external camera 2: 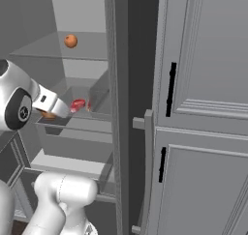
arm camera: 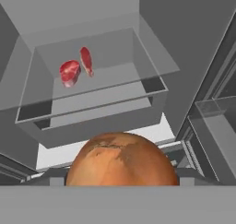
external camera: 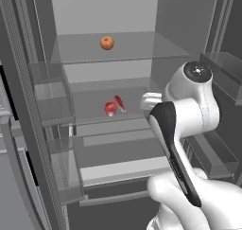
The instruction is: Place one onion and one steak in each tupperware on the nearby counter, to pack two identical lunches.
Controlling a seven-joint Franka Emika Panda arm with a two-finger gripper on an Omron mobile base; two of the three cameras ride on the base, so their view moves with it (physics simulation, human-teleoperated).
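Note:
My gripper (arm camera: 122,174) is shut on a brown onion (arm camera: 120,159) that bulges large between its fingers in the hand view. From the right base view the hand (external camera 2: 51,108) reaches into the open fridge, with a sliver of the held onion (external camera 2: 48,115) under it. A second onion (external camera: 107,42) rests on the upper glass shelf. Two red steaks lie on the middle shelf: a chunky one (external camera: 110,109) and a slimmer one (external camera: 120,103), to the left of my hand (external camera: 150,101) and beyond it. The tupperware and the counter are out of view.
Glass fridge shelves (external camera: 118,58) stack above a lower drawer (external camera: 123,167). Clear door bins hang at the left (external camera: 52,106) and right (external camera: 222,73). Grey panelled cabinet doors with black handles (external camera 2: 170,89) stand right of the fridge side wall (external camera 2: 118,108).

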